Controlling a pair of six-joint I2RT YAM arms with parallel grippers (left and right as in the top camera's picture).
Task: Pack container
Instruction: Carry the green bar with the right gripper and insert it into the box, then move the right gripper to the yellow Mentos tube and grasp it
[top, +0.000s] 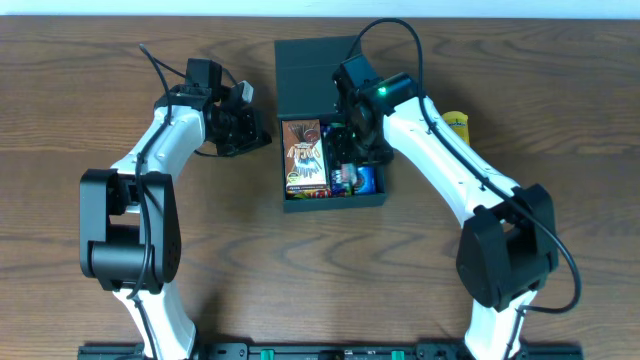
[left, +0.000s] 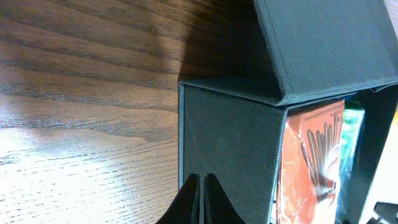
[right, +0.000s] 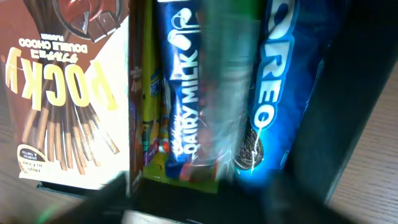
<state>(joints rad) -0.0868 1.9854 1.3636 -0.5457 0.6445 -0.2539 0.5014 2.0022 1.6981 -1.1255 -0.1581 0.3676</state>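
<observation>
Overhead shows one container (top: 305, 70) holding one Pocky box (top: 303, 155); left jaws closed, right jaws' state unclear.

A robot lab or test station: a white-and-black left arm (top: 165, 140) and right arm (top: 432, 138) rise from a rail (top: 330, 352) at the edge of a wood-grain bench (top: 60, 100), cables (top: 398, 22) looping, a snack-filled box (top: 305, 70) between them.
</observation>
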